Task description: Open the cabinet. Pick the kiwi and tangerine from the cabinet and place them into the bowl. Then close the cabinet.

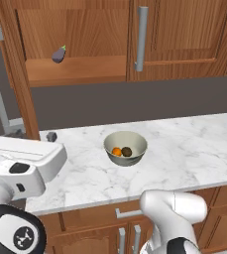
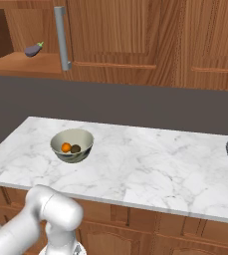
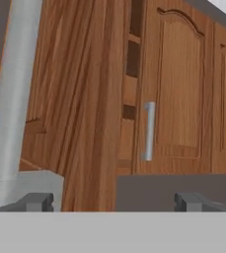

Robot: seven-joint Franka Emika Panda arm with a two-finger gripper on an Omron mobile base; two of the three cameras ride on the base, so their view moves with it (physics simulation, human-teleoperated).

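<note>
The gripper (image 3: 115,201) has its jaws spread wide with nothing between them. In the hand view the two dark fingertips (image 3: 35,201) stand far apart at the bottom of the picture. Just above the left fingertip, a long grey bar handle (image 3: 13,89) runs up and away from the jaws, leaning a little to the right. It belongs to the open left door (image 3: 80,99) of the cabinet (image 1: 75,69), whose wooden panel lies straight ahead of the jaws.

The handle's long axis runs roughly up and down the picture, not across the gap between the fingertips, and it sits off to the left side of the jaws, not centred between them. Whether the left fingertip touches the bar cannot be told.

Farther ahead and to the right of the jaws is the closed right door with its own grey handle (image 3: 149,131).

In the base views, the kiwi (image 1: 127,151) and the tangerine (image 1: 116,151) lie side by side inside the bowl (image 1: 126,140) on the marble counter (image 1: 184,144), well below the cabinet. A small purple eggplant (image 1: 59,54) rests on the cabinet's shelf (image 1: 75,68).

Both fruits look delivered, so the step left is likely closing the left door, and the jaws would need to shift left to centre on the bar or push the panel.
</note>
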